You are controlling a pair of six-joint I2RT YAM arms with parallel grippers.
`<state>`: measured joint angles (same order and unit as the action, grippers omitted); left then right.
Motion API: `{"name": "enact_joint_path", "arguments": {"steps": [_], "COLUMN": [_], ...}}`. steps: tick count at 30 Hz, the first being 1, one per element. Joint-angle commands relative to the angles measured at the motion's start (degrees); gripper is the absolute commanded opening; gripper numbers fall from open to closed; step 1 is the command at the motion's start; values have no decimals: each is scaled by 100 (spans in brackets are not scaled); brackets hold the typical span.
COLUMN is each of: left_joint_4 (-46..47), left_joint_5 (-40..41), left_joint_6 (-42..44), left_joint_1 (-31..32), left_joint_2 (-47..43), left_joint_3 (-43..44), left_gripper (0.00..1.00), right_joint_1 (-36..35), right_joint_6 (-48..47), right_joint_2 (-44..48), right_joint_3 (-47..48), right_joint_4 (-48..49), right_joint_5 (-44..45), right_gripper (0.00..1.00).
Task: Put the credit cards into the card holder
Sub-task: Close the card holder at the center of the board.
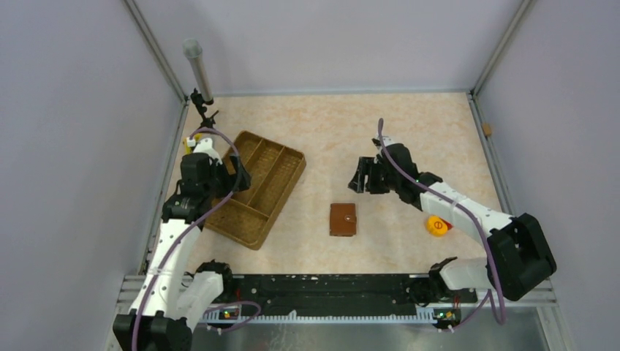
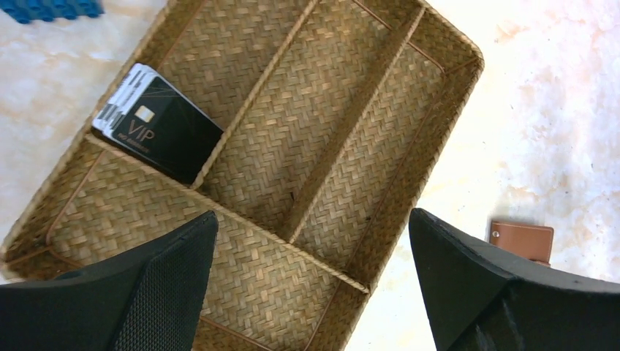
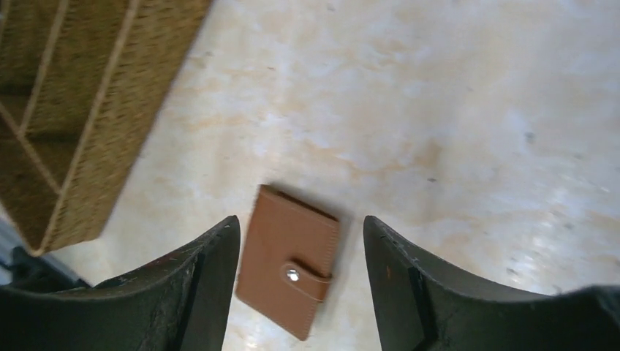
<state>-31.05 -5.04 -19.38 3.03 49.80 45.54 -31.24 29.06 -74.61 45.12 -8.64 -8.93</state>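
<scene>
I am hovering the wide-open left gripper (image 2: 313, 219) over the brown woven compartmented tray (image 2: 431, 157), nearer arm to the stack of dark glossy credit cards (image 2: 157, 121) lying ahead-left, long axis diagonal, while the parted right gripper (image 3: 300, 223) is hanging above the closed brown leather-like card holder (image 3: 281, 245).

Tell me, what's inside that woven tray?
A stack of cards, a black VIP one on top, lies in one outer compartment. The cards beneath are covered, and the left hand hides the near part of the tray.
</scene>
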Motion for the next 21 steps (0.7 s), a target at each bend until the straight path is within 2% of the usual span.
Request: {"name": "enact_joint_path", "arguments": {"steps": [1, 3, 5, 9, 14, 21], "left_joint_4": [-49, 14, 176, 15, 62, -50], "left_joint_5": [318, 16, -201, 18, -271, -476], "left_joint_6": [186, 48, -56, -65, 101, 367], "left_joint_1": [-28, 52, 254, 707, 787, 787], "left_joint_2": [-313, -406, -436, -381, -382, -285], "left_joint_3": [88, -9, -238, -219, -200, -80], "left_gripper": [99, 99, 99, 99, 99, 99], "right_joint_1": [132, 104, -31, -589, -1390, -1933], "right_joint_6": [-255, -152, -30, 390, 840, 1127], "right_joint_2": [183, 206, 235, 201, -134, -791], "right_joint_3": [159, 128, 52, -9, 26, 424], "right_joint_4": [-860, -1040, -1141, -1275, -1357, -1735], "right_joint_5": [837, 1051, 1195, 1329, 1713, 2166], "right_gripper": [62, 61, 54, 43, 39, 32]}}
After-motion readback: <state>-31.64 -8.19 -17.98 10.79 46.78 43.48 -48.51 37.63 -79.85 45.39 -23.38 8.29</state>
